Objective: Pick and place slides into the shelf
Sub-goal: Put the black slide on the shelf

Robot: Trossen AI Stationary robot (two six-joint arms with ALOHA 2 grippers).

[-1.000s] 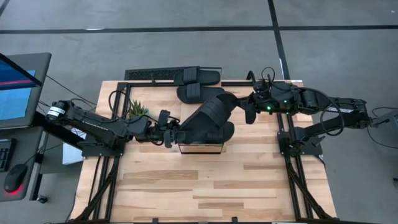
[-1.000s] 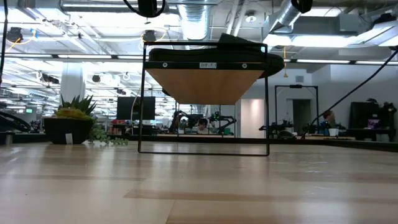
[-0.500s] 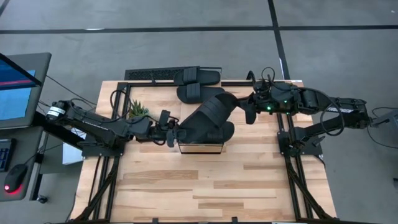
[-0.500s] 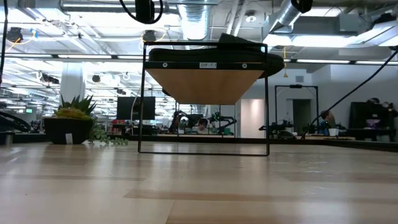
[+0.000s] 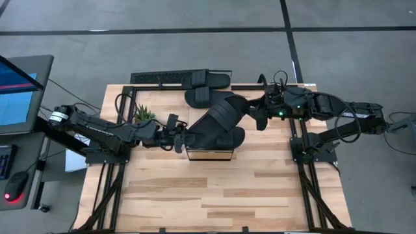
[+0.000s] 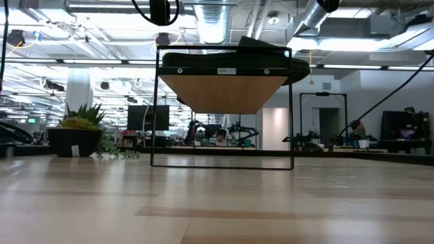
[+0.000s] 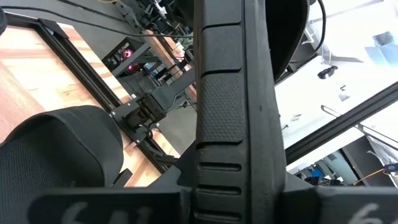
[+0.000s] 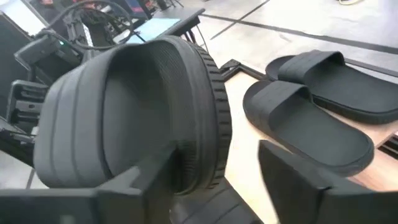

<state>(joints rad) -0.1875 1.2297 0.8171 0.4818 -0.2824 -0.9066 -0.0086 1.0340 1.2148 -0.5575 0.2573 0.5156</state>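
- You look down on a grey floor [image 5: 195,16] crossed by dark lines.
- A monitor [image 5: 19,91] sits beside your wooden table [image 5: 214,195].
- Overhead, ducts [image 6: 210,20] run under bright ceiling lights.

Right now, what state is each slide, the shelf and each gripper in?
tilted slide: propped over the shelf, gripped
lower slide: lying on shelf
back slides: flat on shelf
shelf: upright
left gripper: shut on tilted slide
right gripper: open beside tilted slide
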